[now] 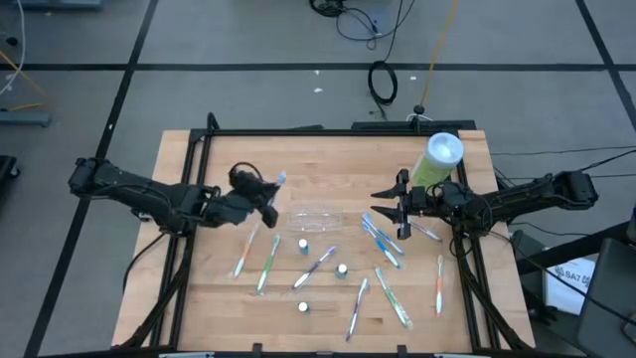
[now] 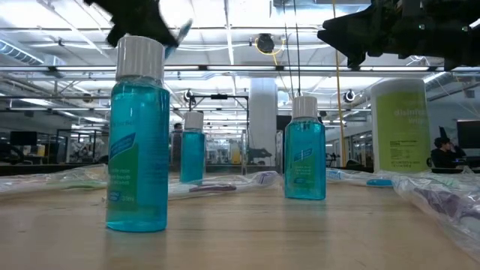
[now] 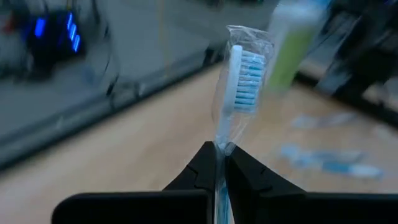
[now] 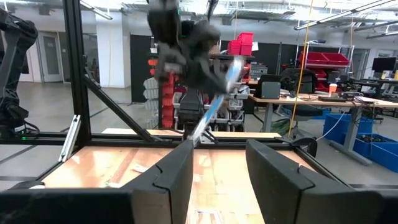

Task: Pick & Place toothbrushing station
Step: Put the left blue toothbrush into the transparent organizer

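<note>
overhead, clear tray (image 1: pixel 316 220) on the table; left gripper (image 3: pixel 221 163) jaws clenched on wrapped toothbrush (image 3: pixel 242 74).

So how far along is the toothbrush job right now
Early. The clear tray sits on the table, with no brush visible inside. In hand: the left end effector is shut on a wrapped blue toothbrush, lifted off the table. Left: the other toothbrushes lie scattered on the table. The right end effector waits open near the green canister.
</note>
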`<control>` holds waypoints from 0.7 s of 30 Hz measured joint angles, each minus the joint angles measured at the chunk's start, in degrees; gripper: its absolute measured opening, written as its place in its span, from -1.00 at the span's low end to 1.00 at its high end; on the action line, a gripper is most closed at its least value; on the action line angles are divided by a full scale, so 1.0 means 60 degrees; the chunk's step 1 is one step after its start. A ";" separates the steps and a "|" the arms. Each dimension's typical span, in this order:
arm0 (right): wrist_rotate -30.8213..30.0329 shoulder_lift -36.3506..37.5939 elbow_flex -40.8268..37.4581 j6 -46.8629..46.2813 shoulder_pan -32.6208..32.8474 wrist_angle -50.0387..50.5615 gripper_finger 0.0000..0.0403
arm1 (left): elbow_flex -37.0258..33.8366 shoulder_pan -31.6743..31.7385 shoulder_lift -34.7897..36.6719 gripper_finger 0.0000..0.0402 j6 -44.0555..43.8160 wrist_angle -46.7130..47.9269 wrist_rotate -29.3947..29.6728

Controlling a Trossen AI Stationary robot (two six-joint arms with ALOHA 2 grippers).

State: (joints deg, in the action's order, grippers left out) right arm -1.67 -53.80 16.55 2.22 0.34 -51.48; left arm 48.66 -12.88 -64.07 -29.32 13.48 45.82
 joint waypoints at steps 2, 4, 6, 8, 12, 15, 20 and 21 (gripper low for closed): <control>0.0000 0.0000 -0.0003 -0.0003 0.0000 0.0077 -0.31 | 0.0007 0.0000 -0.0024 -0.95 0.1209 -0.1219 0.0274; 0.0000 0.0000 -0.0003 -0.0002 0.0000 0.0169 -0.31 | 0.0029 0.0000 -0.0321 -0.97 0.2001 -0.2232 0.0897; 0.0000 0.0000 -0.0003 -0.0004 0.0000 0.0245 -0.31 | 0.0021 0.0000 -0.0690 -0.96 0.2372 -0.2704 0.1396; 0.0000 0.0000 -0.0003 -0.0004 0.0000 0.0324 -0.31 | 0.0004 0.0000 -0.1158 -0.93 0.2342 -0.3050 0.1483; 0.0000 -0.0004 -0.0003 -0.0007 0.0000 0.0444 -0.31 | 0.0015 -0.0004 -0.2227 -0.96 0.1818 -0.3483 0.1486; 0.0000 -0.0004 -0.0007 -0.0074 0.0000 0.0578 -0.31 | 0.0007 0.0003 -0.3099 -0.97 0.1346 -0.4016 0.1654; 0.0000 -0.0004 -0.0007 -0.0364 0.0000 0.0611 -0.31 | 0.0007 0.0124 -0.4184 -0.96 0.0273 -0.4512 0.2098; 0.0000 -0.0004 -0.0007 -0.0364 0.0000 0.0608 -0.31 | 0.0007 0.0141 -0.4344 -0.97 0.0101 -0.4484 0.2283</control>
State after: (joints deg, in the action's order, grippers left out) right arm -1.67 -53.82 16.51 0.03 0.34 -47.83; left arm 48.71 -12.04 -90.14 -28.72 -13.42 59.52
